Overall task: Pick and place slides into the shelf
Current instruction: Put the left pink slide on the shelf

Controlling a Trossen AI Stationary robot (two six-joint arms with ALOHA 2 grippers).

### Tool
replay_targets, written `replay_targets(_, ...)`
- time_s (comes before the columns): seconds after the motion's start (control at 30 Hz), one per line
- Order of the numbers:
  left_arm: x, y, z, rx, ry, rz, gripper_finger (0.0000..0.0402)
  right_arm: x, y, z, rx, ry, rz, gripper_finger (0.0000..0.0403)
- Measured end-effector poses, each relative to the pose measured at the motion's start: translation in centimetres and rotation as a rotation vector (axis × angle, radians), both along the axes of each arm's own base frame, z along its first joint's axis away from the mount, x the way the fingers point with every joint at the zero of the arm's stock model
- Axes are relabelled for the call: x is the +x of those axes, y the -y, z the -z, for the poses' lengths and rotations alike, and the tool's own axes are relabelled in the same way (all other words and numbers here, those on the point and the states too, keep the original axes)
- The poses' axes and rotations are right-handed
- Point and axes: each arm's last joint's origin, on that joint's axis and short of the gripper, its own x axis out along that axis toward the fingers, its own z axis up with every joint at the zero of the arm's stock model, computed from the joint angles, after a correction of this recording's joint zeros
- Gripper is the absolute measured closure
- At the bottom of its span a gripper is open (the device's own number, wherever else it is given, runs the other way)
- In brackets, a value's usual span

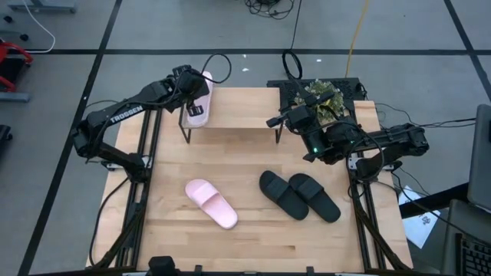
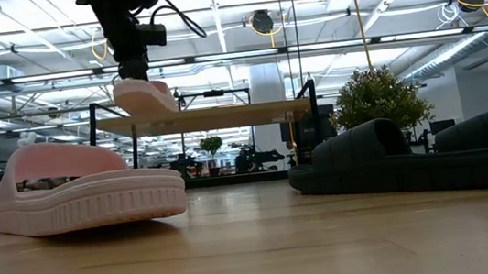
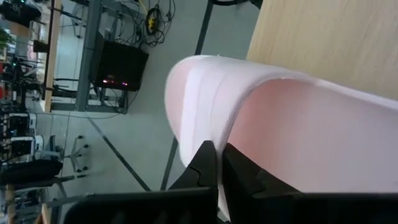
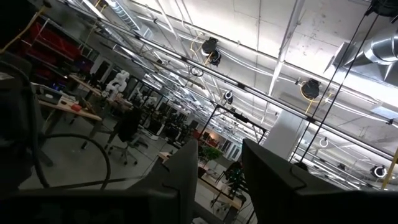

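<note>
My left gripper (image 1: 192,90) is shut on one pale pink slide (image 1: 198,103) over the left end of the shelf (image 1: 242,107), a light board on thin black legs at the table's far side. The other pink slide (image 1: 211,203) lies sole down on the table, left of the middle. The black pair (image 1: 299,196) lies side by side to its right. My right gripper (image 1: 273,121) hovers open by the shelf's right end, touching nothing. In the right wrist view it (image 4: 217,155) points up at the ceiling. My left gripper pinches a thin pink wall of the slide (image 3: 219,140) between its two fingers (image 3: 202,165); whether that is the strap or the sole's rim I cannot tell. The fingers come from above at a slant. The slide (image 2: 142,95) hangs tilted, its lower end (image 2: 172,108) on the shelf's top board (image 2: 223,116).
A small potted plant (image 1: 322,96) stands at the table's far right, behind my right arm. The shelf's top board to the right of the held slide is bare. Bare tabletop (image 1: 253,245) lies along the near edge. Cables trail on the floor beyond the far edge.
</note>
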Motion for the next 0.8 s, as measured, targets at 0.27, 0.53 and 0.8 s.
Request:
replay_targets(0.27,-0.1,0.5,1.8,-0.014,-0.064,-0.015,0.0401,0.0,0.0,0.0,0.000,-0.002,0.000,0.0287)
replay_targets(0.53,0.0,0.5,1.8,-0.012,-0.060,-0.015,0.0401,0.0,0.0,0.0,-0.001,-0.007,0.000,0.0287)
replay_targets(0.8,0.0,0.5,1.8,-0.026,-0.050,-0.014,0.0401,0.1,0.0,0.1,-0.002,-0.016,0.000,0.0287)
